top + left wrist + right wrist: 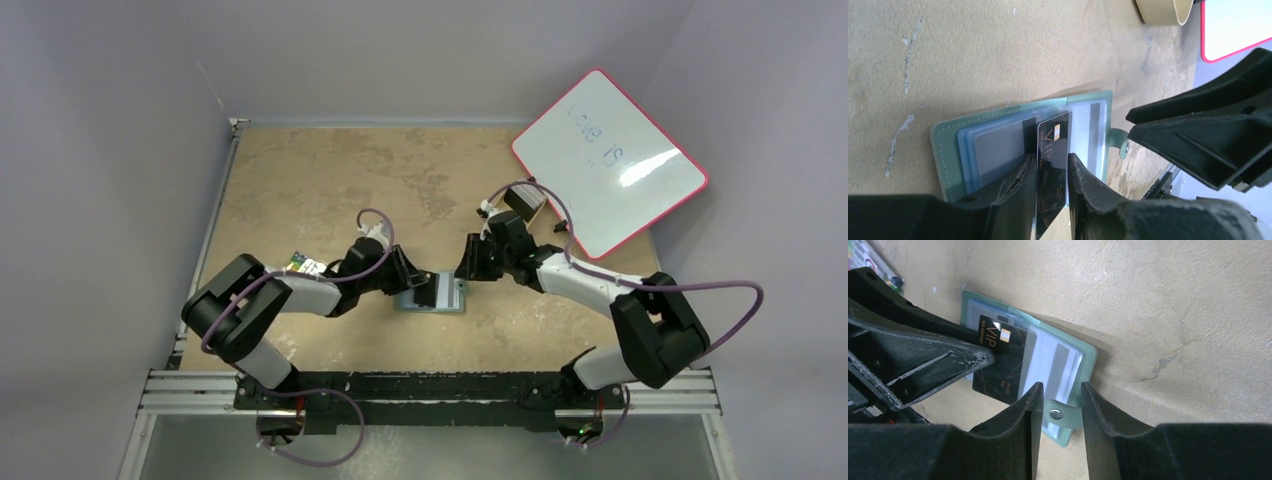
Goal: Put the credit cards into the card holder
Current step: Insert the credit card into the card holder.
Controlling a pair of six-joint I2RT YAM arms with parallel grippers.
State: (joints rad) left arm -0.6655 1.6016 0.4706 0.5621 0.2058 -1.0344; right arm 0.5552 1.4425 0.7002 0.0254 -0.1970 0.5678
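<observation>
Seating black VIP card (pixel 1053 145) into open green card holder (pixel 944 150): part under clear sleeve (pixel 1060 360), part protruding between narrowly parted left fingers (pixel 1015 195). Right fingers (pixel 1024 415), narrowly parted, straddle snap tab (pixel 1064 415), gripping nothing. Grey cards (pixel 998 147) already sleeved.

card holder (pixel 441 296) flanked by left gripper (pixel 408 276), right gripper (pixel 467 264)

My table: mottled tan tabletop (pixel 320 180) | near middle: dull-green folding wallet (pixel 945 155), open, lying flat | far right corner: red-rimmed whiteboard (pixel 610 165), tan rectangular tray (pixel 1160 11) just beside it | left: small multicoloured flat item (pixel 298 262)
</observation>
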